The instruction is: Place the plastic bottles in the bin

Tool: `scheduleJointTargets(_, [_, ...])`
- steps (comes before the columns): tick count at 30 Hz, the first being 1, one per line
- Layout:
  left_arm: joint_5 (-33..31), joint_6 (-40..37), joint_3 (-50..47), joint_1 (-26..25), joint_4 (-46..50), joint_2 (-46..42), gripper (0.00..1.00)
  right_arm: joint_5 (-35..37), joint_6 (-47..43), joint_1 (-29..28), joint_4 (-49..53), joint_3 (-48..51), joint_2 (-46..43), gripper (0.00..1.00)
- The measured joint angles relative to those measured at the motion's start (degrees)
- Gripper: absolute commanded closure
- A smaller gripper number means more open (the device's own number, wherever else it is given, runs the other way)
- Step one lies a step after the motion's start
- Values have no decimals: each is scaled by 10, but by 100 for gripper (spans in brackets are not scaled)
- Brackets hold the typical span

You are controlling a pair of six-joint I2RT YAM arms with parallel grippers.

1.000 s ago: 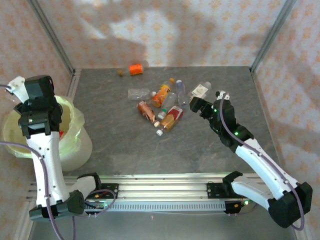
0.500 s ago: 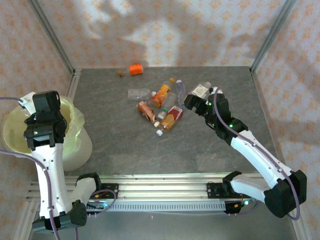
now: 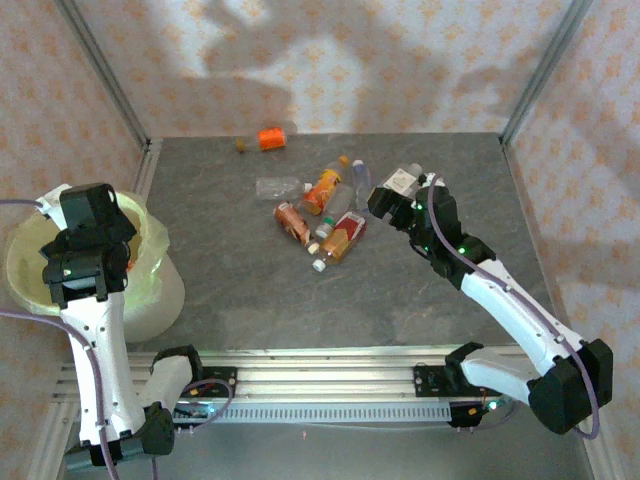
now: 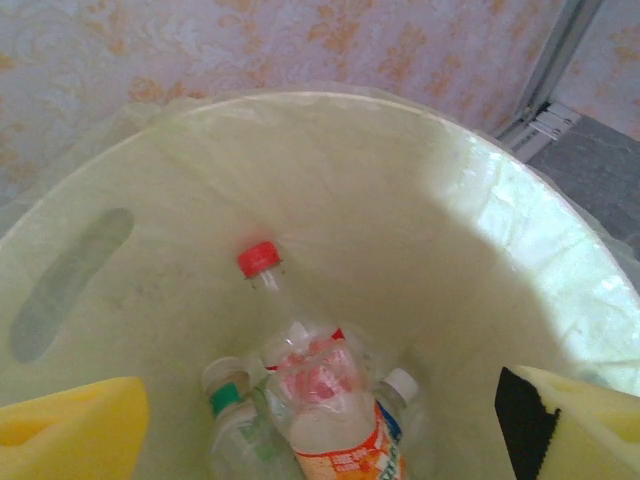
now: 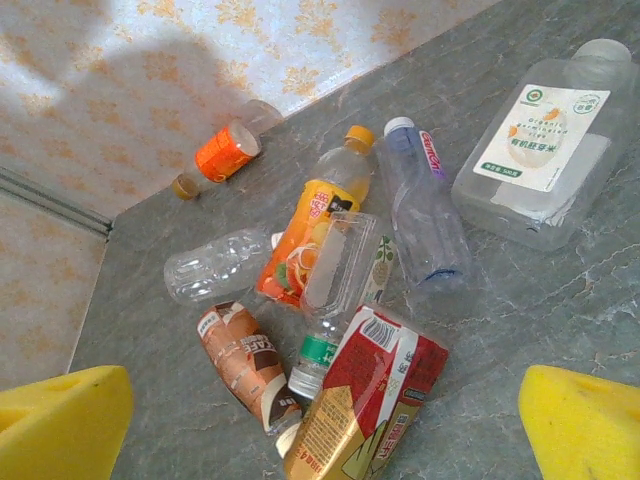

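- Left claw is spread wide and empty over the bin; several bottles lie inside, one red-capped.
- Right claw gapes, holding nothing, above the heap left on the bench.
- Risk: the heap's bottles touch and overlap, so a closing claw may pinch two or send one rolling.
- Writing: the square bottle has a white label with a green logo and Chinese characters; other print is too small to read.

Probably a lab cell: wallpapered panels, aluminium rails.
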State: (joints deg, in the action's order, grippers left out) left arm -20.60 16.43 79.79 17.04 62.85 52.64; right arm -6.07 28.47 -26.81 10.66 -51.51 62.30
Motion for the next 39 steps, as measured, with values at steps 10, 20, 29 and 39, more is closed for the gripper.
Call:
scheduleJointTargets(10, [149, 28, 20, 0, -6, 0, 0, -3, 24, 0, 0, 0, 33, 1])
scheduleJointTargets(20, [373, 67, 23, 0, -57, 0, 0, -14, 92, 0, 16, 0, 96, 1])
scheduleJointTargets(29, [457, 108, 23, -89, -122, 7, 1, -72, 161, -2, 61, -46, 228, 1])
scheduleJointTargets(39, [414, 112, 23, -189, -143, 76, 0, -70, 183, -12, 93, -150, 363, 1])
